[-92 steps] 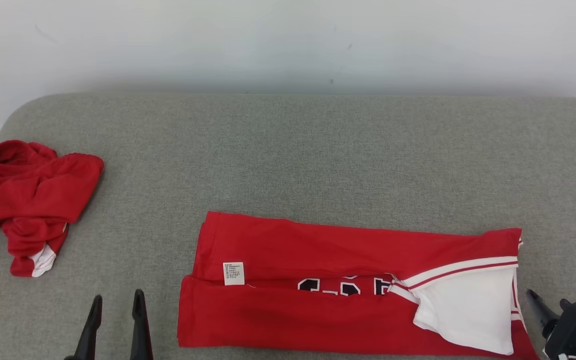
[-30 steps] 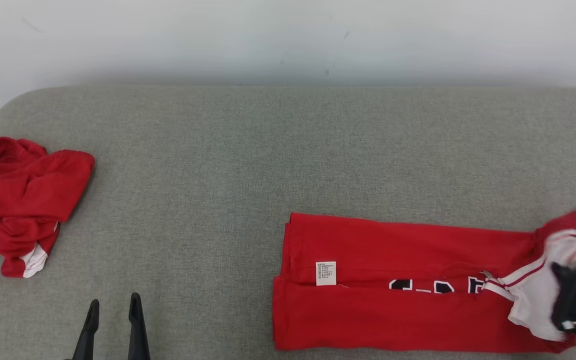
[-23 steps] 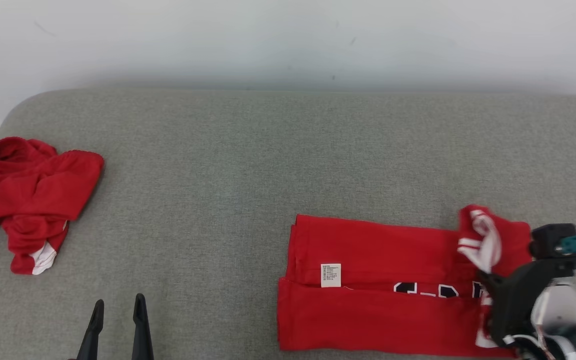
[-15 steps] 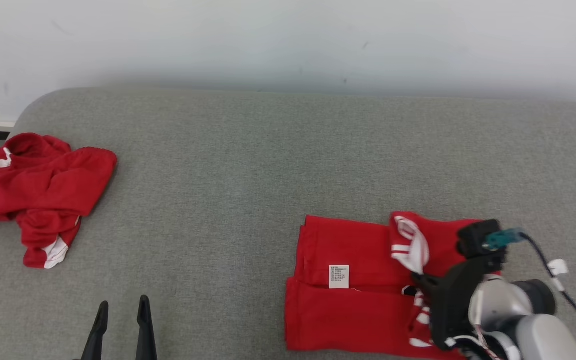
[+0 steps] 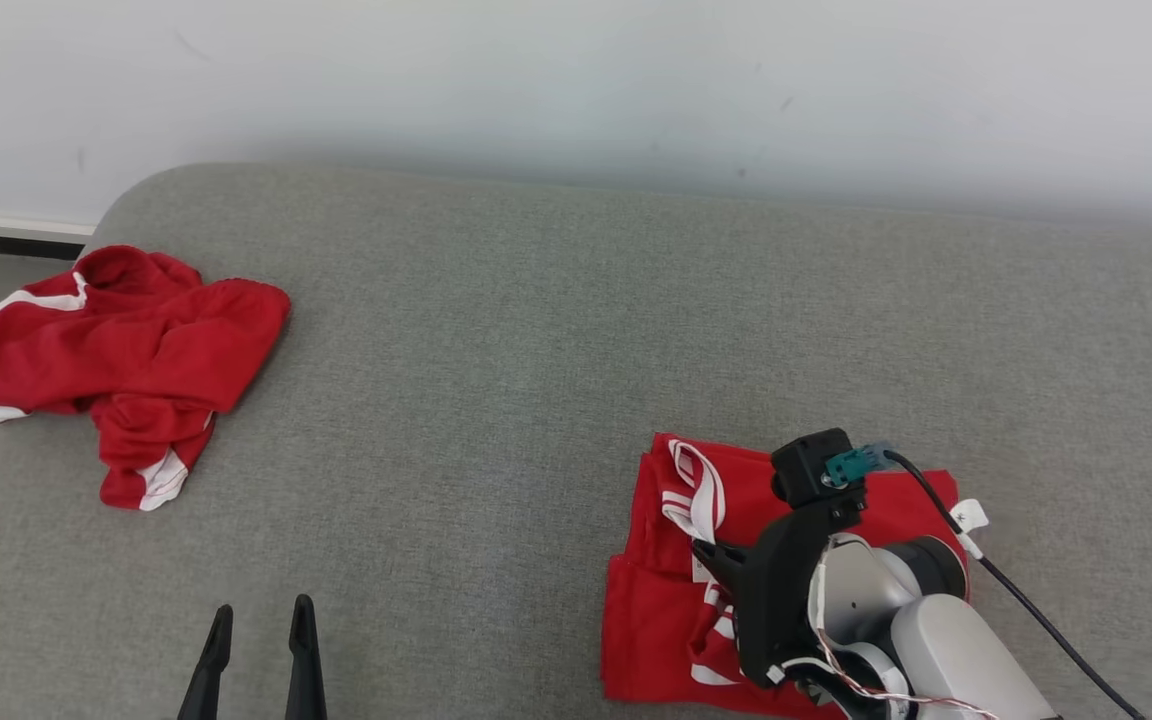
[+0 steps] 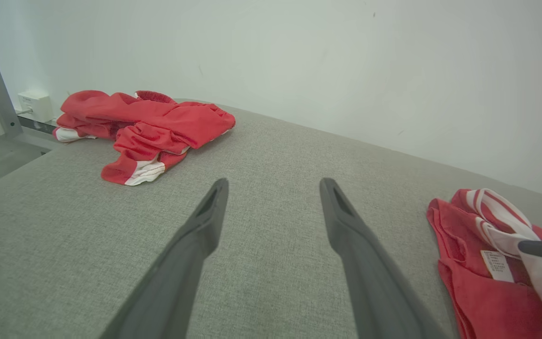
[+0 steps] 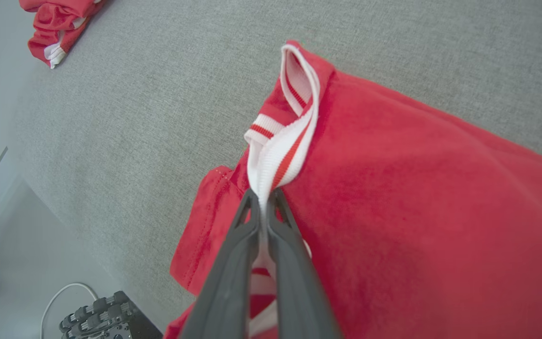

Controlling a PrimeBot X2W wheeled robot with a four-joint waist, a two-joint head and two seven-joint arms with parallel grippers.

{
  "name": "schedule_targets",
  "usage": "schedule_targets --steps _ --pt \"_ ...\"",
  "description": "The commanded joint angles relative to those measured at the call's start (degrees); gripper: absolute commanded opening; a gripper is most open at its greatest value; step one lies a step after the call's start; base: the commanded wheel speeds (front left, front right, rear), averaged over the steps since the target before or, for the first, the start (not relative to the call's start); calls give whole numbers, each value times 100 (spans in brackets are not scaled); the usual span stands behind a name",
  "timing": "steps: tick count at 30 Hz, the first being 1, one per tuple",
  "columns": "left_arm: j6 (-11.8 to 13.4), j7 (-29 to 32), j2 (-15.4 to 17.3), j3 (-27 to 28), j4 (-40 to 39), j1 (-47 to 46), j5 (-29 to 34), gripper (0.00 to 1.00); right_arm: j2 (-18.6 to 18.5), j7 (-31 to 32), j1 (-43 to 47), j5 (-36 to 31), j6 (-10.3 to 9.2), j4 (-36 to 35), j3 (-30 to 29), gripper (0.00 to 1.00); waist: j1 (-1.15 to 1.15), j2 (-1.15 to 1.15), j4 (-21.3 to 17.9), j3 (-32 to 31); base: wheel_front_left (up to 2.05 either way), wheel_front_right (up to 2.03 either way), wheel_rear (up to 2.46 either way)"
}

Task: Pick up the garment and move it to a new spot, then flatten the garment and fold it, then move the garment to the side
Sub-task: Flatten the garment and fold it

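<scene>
**A:** Where's the red knit jersey garment point(image 5: 656, 620)?

**B:** Doubled over on the grey fabric surface point(image 5: 496, 350), on the robot's right, directly under the right gripper point(image 7: 262, 200), which pinches its white-and-red ribbed trim point(image 7: 278, 162). Its length runs left-right, and the pinched end points left. The left gripper point(image 5: 261, 612), spread, sits well apart.

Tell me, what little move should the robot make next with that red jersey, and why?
Probably lower and open the right end effector: it is shut on the striped trim of the red jersey, raised just above the doubled-over cloth near its left edge. Letting go there would likely finish the fold.
</scene>
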Motion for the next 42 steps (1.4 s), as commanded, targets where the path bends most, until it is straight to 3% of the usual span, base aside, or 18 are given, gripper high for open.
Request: schedule_targets --steps 1,10,11,12,13,19,23,34,42 --pt "-25 -16 -4 1 5 16 -12 100 31 -64 -82 32 -11 56 30 0 0 0 39 -9 0 0 0" --pt "-3 -16 -4 -37 -9 42 -39 100 102 -392 -431 26 -11 677 215 0 0 0 120 1 0 0 0" --pt "2 -16 -4 -41 -10 38 -45 100 107 -409 -456 16 -11 733 237 17 0 0 123 5 0 0 0" --pt "8 -16 -4 -46 -11 32 -48 100 111 -437 -484 5 -11 782 250 75 0 0 124 10 0 0 0" --pt "16 -16 -4 -48 -12 27 -58 100 112 -499 -501 43 -11 806 223 100 0 0 123 14 0 0 0" --pt "27 -16 -4 -26 6 38 -81 100 110 -898 -583 700 -12 665 370 100 0 0 61 1 0 0 0" --pt "47 -16 -4 5 -8 10 -87 100 109 -1560 -681 1054 -12 406 111 100 0 0 -33 -19 0 0 0" --pt "78 -16 -4 -4 -30 109 -88 100 -159 -2725 41 -186 -11 57 -976 100 0 0 -136 -247 0 0 0" --pt "100 -16 -5 74 -44 304 -37 100 -408 -3864 1331 -737 -12 -167 -1566 100 0 0 -364 -496 0 0 0"
